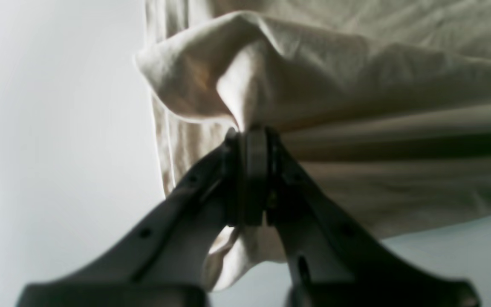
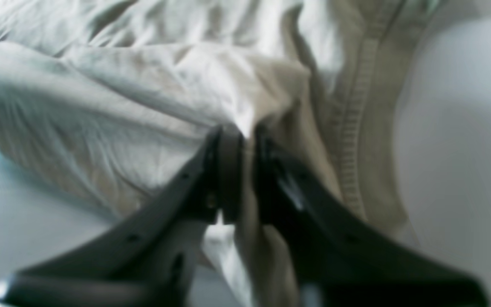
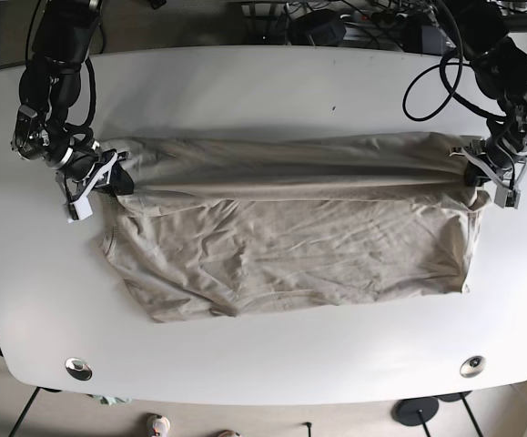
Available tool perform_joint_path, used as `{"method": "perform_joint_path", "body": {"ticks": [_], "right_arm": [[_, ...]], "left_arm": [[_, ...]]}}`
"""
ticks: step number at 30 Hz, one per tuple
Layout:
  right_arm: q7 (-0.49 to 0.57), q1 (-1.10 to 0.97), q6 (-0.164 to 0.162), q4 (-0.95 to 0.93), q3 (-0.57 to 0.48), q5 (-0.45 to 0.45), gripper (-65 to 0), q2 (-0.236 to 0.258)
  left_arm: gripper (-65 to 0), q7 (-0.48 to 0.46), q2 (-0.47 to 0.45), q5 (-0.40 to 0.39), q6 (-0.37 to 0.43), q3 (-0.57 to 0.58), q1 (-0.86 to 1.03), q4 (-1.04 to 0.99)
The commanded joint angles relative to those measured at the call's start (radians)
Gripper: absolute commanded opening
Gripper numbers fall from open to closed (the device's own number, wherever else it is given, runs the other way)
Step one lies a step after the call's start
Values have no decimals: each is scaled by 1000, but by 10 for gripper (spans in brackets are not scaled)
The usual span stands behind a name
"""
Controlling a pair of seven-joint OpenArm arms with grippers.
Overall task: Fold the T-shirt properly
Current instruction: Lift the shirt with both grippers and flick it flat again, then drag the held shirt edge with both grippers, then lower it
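T-shirt (image 3: 290, 237) on worktop (image 3: 245, 82), long axis left-right | left gripper (image 1: 252, 132) fingers pinch one end of raised far edge | right gripper (image 2: 237, 132) fingers pinch opposite end | body lies toward near edge

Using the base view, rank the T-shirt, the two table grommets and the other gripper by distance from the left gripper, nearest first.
From the left gripper:
1. T-shirt, clamped in its jaws.
2. Metal grommet, table's near edge, same side.
3. Right gripper, at the shirt's opposite end.
4. Metal grommet, far corner, farther away than the right gripper.
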Motion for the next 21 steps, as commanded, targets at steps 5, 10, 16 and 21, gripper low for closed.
{"method": "perform_joint_path", "body": {"ticks": [5,10,16,21], "right_arm": [[41,4,3,6,8,13,-55,43],[35,-80,-2,178,49,13,0,44],[36,-203,-66,243,111,13,-8,39],[41,-237,-63,184,109,13,-86,18]], "left_arm": [[-294,-20,-65,-5,6,3,-17,-45],[-281,-20,-94,-13,6,3,-9,54],[-283,-35,-89,-9,6,0,58,173],[-283,-194,-85,-5,6,1,175,169]]}}
